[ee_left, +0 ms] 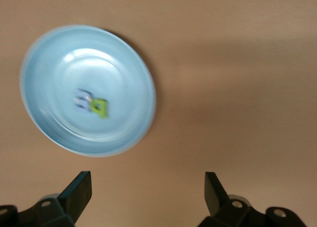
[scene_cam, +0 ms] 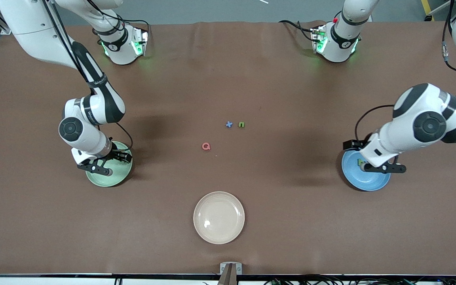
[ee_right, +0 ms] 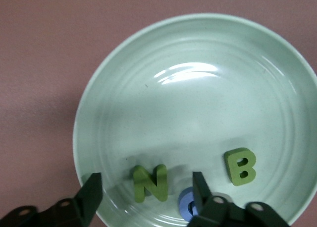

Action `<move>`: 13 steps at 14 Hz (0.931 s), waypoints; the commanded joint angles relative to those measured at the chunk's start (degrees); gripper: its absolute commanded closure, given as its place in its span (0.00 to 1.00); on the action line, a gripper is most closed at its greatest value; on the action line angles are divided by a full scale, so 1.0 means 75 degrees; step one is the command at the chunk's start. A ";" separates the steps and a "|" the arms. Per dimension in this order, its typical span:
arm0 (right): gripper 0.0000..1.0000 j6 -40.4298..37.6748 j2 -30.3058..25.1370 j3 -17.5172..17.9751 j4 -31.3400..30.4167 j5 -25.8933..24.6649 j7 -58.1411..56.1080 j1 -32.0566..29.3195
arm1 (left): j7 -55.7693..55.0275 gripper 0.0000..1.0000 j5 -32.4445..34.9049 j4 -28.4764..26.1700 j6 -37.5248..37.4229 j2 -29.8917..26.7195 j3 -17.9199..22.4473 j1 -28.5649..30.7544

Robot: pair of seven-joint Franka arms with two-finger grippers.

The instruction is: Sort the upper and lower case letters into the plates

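A robotics laboratory: two white, black-jointed robot arms (scene_cam: 89, 114) are standing bolted along one edge of a wide table draped in brown cloth (scene_cam: 291, 221), green status lights glowing at their bases. Black cables (scene_cam: 331, 282) are trailing along the table's edge nearest the front camera, and grey flooring is showing past the bases.

Brown-covered table (scene_cam: 228, 71) (faint creases), grey floor (scene_cam: 212, 10) along its top edge
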 commanded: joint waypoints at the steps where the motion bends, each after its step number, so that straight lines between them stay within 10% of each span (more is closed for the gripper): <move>1: 0.00 -0.0893 -0.0243 0.0238 0.0335 -0.0059 0.0242 0.0023 | -0.1654 0.00 -0.0187 0.0064 -0.0332 -0.0139 -0.0070 -0.1059; 6: 0.00 -0.1168 -0.0161 0.0461 0.0922 -0.0059 0.3134 0.1287 | -0.4727 0.00 -0.0211 0.0695 -0.0333 -0.0022 0.0116 -0.3566; 13: 0.00 -0.0736 0.0565 0.0437 0.1415 -0.0199 0.4911 0.2577 | -0.6185 0.00 -0.0889 0.1446 0.0658 0.0131 0.2141 -0.6860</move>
